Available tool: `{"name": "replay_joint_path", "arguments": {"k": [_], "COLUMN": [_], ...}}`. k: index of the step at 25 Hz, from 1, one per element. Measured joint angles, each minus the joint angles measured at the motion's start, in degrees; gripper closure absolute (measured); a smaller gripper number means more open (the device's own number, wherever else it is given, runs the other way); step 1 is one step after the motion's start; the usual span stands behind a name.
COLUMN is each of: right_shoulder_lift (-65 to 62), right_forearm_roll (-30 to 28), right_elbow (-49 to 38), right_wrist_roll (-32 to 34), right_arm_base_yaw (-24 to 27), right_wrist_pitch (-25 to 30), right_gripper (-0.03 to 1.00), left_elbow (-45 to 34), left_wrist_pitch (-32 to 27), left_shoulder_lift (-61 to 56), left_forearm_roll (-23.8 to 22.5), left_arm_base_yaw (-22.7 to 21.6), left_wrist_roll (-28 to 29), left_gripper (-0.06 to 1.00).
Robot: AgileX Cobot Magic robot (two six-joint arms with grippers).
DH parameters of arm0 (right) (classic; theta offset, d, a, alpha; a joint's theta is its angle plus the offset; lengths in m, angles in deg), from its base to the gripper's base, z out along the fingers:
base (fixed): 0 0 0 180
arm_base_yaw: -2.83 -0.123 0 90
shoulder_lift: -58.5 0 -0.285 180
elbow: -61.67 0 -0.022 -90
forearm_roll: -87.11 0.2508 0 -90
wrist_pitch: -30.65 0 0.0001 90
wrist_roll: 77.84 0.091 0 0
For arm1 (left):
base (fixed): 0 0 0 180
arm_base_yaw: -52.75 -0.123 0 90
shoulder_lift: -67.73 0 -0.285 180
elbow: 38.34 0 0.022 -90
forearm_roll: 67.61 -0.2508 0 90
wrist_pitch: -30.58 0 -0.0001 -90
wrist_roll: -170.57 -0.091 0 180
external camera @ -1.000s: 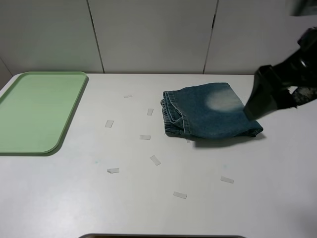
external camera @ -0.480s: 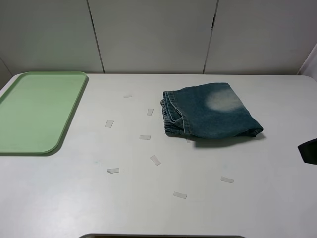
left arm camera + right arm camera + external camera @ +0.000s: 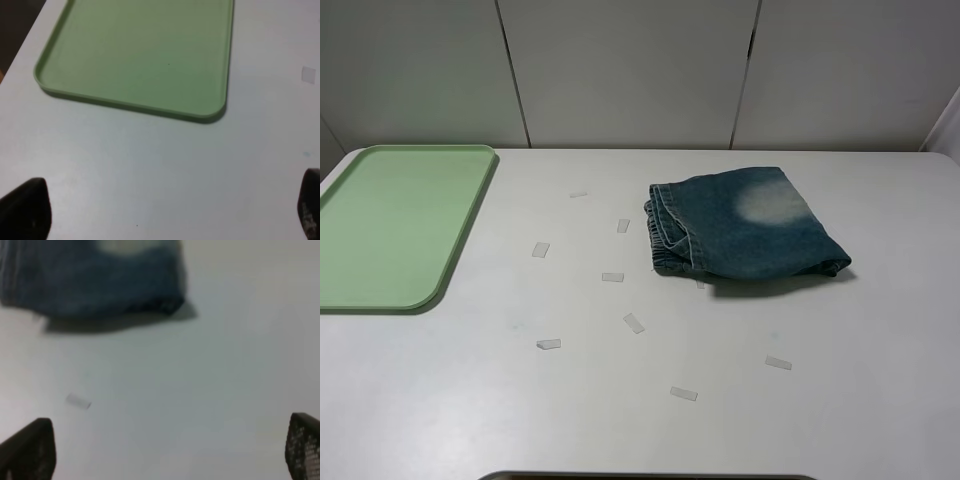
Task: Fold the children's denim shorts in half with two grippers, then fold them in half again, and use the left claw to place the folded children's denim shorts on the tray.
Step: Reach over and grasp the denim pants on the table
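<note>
Children's denim shorts (image 3: 745, 235), blue washed denim folded into a compact bundle with a whitish faded patch uppermost, lie right of centre on the broad white table (image 3: 820, 400). Light-green rectangular plastic tray (image 3: 390, 220): far left, well apart from the shorts. Left claw (image 3: 167, 207), over bare table near the tray: jaws spread wide, holding nothing. Right gripper (image 3: 165, 447), near the shorts: likewise wide, empty. Small pale tape strips (image 3: 634, 322) lie scattered between.
</note>
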Motion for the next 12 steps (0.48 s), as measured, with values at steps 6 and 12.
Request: {"name": "replay_joint_path", "arguments": {"k": [6,12], "right_shoulder_lift": [-8.07,-8.13], "right_forearm_roll": [-0.04,-0.04], "right_elbow": [-1.62,-1.82], "right_wrist_roll": [-0.77,-0.77], "right_arm_base_yaw": [3.15,3.15], "right_wrist_pitch": [-3.39,-3.65], "right_gripper": [0.28,0.28], "left_elbow": [0.0,0.0], "left_wrist_pitch": [0.0,0.0], "left_shoulder_lift": [0.0,0.0], "left_forearm_roll": [0.0,0.0], "left_arm_base_yaw": [0.0,0.0], "left_wrist_roll": [0.0,0.0], "left_gripper": [-0.04,-0.04]}}
